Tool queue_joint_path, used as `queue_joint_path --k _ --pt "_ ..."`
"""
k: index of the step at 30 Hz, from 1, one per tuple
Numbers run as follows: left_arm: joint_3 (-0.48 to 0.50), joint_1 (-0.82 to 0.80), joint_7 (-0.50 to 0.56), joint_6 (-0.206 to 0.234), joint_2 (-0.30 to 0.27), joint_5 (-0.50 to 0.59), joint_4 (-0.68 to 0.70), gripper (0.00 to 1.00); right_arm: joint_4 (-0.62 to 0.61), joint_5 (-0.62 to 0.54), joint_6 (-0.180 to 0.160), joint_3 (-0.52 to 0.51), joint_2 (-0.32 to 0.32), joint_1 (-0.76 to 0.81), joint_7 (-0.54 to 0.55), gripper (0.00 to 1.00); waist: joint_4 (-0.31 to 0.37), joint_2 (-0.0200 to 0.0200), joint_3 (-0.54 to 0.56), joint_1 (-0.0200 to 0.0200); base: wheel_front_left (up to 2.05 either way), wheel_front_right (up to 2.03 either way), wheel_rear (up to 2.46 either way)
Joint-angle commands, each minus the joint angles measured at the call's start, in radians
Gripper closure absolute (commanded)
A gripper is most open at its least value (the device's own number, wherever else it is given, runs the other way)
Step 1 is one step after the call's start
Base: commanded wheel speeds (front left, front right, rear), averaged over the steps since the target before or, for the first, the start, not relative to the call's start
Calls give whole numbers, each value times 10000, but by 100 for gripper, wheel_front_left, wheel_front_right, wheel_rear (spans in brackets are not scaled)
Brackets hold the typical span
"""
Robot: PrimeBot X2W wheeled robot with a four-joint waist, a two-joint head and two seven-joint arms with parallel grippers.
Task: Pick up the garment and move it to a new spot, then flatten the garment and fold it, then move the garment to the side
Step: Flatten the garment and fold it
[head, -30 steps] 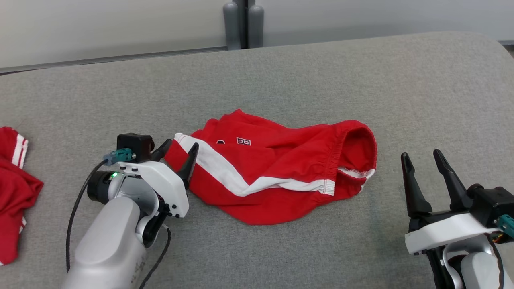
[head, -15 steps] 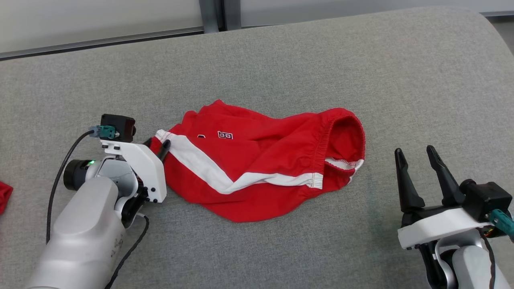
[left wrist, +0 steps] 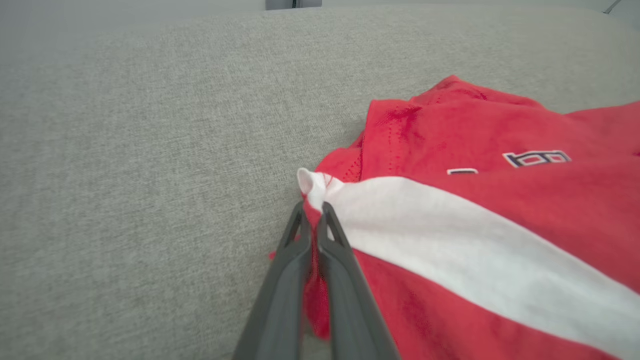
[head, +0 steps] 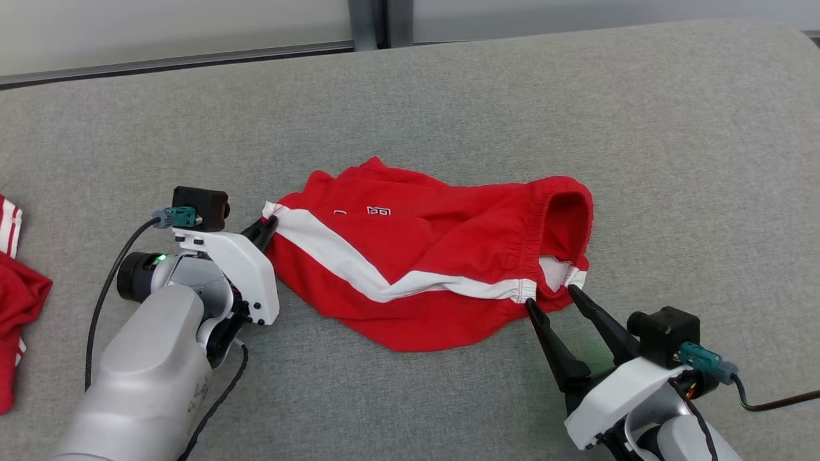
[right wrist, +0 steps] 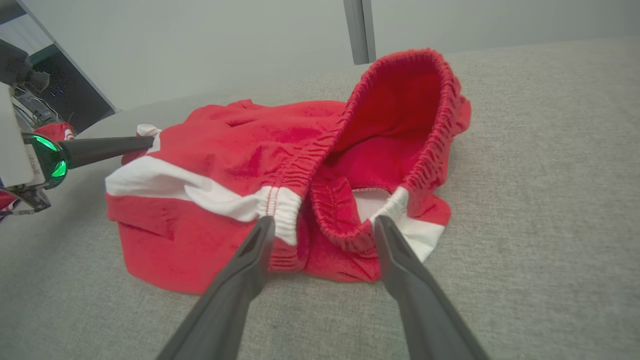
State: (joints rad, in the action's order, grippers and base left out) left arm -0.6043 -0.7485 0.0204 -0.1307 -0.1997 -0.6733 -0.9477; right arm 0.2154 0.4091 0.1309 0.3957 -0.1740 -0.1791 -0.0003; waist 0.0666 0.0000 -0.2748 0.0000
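Note:
The garment (head: 435,256) is a pair of red shorts with a white stripe, lying crumpled on the grey padded surface (head: 448,102). My left gripper (head: 268,229) is shut on the garment's left corner, where the white stripe ends; the left wrist view shows cloth (left wrist: 450,200) pinched between the two fingers of the left gripper (left wrist: 312,212). My right gripper (head: 549,296) stands open at the elastic waistband on the right, one finger on either side of the waistband fold (right wrist: 340,220), tips touching the cloth.
Another red and white garment (head: 16,288) lies at the far left edge of the surface. A pale wall with a dark vertical post (head: 371,22) runs behind the surface's far edge.
My left gripper has closed on the garment's left corner. My right arm has swung in from the lower right to the waistband, still open. The camera shifted a little.

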Motion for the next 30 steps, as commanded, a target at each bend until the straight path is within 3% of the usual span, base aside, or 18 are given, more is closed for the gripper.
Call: queue_joint_path --k 1,9,11,12,13,14,23,30 --pt "-42 -237 -107 1 0 -61 12 100 68 90 -2 38 -87 -67 49 0 -122 0 -47 0 0 0 0" --pt "-344 -235 -567 0 68 -496 123 100 538 598 -2 772 -274 -745 235 0 -624 0 -162 0 0 0 0" --pt "-422 -255 -649 0 39 -523 121 100 609 663 -2 885 -308 -824 227 21 -663 0 -162 0 0 0 0" --pt "-456 -257 -664 0 47 -592 121 100 635 690 -2 907 -329 -842 187 55 -676 0 -160 0 0 0 0" --pt "-494 -270 -710 0 48 -612 137 100 654 715 -2 916 -355 -874 158 71 -689 0 -168 0 0 0 0" --pt "-528 -285 -742 0 29 -652 131 100 669 717 -3 882 -365 -896 67 100 -693 0 -169 0 0 0 0" --pt "-237 -203 -1994 0 -189 -1023 469 100 -174 688 -3 246 -731 -973 -1065 100 -556 0 3 0 0 0 0" --pt "446 -172 -2712 242 -754 -1025 2220 100 -1545 625 -5 -763 -1504 -1247 -967 100 -632 0 495 0 0 0 0"
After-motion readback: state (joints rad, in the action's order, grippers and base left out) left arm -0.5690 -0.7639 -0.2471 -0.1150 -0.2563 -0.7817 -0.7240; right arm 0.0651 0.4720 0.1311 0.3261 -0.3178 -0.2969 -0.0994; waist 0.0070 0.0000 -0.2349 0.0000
